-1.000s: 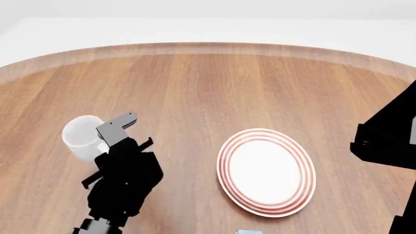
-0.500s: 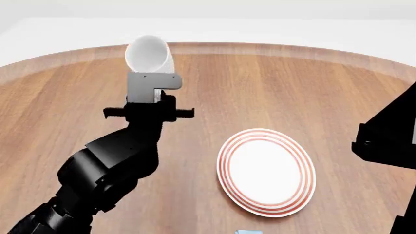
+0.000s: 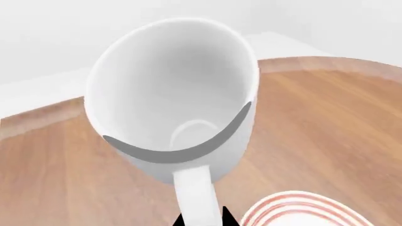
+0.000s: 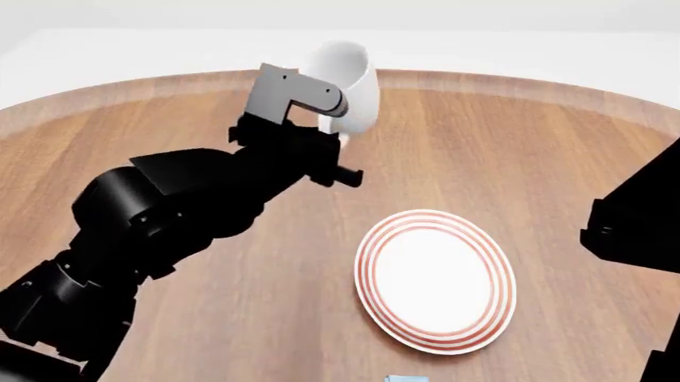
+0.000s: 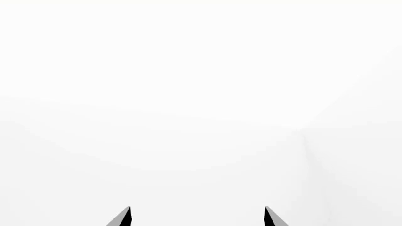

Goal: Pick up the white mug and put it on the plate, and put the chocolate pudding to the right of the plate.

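My left gripper [image 4: 330, 124] is shut on the loop handle of the white mug [image 4: 346, 78] and holds it in the air over the far part of the table, tilted away from me. In the left wrist view the mug [image 3: 176, 89] shows its empty inside, and its handle runs down between the black tips of the gripper [image 3: 201, 220]. The plate [image 4: 435, 280], white with red-orange rings, lies on the table to the right and nearer; its rim [image 3: 301, 209] shows below the mug. A light blue sliver of the chocolate pudding [image 4: 404, 379] peeks in at the bottom edge. My right gripper [image 5: 197, 216] is open on blank white.
The round wooden table [image 4: 510, 143] has a raised rim along its far side. My right arm [image 4: 638, 231] hangs as a black mass at the right edge, beside the plate. My left arm [image 4: 159, 231] stretches across the table's left half.
The left arm has lifted the mug off the table's left side and carried it up and to the right, towards the plate. Plate and right arm have stayed put.
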{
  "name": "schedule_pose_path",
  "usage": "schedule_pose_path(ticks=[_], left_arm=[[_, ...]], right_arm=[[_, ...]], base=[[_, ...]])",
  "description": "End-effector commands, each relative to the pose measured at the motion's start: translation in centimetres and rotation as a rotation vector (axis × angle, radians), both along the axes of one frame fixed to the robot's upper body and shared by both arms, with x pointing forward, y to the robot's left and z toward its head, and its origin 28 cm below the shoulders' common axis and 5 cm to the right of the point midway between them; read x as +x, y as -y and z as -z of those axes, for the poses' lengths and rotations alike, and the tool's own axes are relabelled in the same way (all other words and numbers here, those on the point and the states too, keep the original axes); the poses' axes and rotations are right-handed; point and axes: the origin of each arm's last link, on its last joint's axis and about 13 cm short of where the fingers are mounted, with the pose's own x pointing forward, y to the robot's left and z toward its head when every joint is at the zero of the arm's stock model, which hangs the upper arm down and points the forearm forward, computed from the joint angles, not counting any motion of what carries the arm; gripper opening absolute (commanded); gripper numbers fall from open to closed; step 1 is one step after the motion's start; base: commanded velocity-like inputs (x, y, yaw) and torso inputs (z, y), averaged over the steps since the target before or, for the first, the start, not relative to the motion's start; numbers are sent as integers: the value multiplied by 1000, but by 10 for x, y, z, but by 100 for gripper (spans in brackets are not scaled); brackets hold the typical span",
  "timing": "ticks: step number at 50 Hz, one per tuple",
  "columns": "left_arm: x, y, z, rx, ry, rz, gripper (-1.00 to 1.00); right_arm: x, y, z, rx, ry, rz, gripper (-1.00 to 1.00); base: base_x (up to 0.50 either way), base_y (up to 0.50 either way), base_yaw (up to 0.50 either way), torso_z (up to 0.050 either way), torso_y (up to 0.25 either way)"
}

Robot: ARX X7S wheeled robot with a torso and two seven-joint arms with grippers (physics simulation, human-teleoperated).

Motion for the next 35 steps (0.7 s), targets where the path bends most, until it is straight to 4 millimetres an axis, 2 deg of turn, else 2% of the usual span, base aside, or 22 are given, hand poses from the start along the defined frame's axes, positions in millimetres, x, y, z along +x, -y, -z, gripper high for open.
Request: schedule_pose_path(ticks=[1,10,18,28,35], left_arm=[[6,19,-24,-5,-75,222,-100],[2,39,-26,21,-135,306,-100],[4,54,-8,64,-181,347,-100],[8,67,13,204,-189,416,-100],[9,76,20,224,-195,451,-100]], right_arm=[[-1,2,-2,-9,12,19,100],[-2,2,-2,-5,13,19,100],[-3,2,-3,-3,15,17,100],[-3,3,-4,1,20,18,100],[-4,3,-4,2,21,19,100]], base=[[0,0,0,0,0],[0,0,0,0,0],[0,0,0,0,0],[0,0,0,0,0],[0,0,0,0,0]])
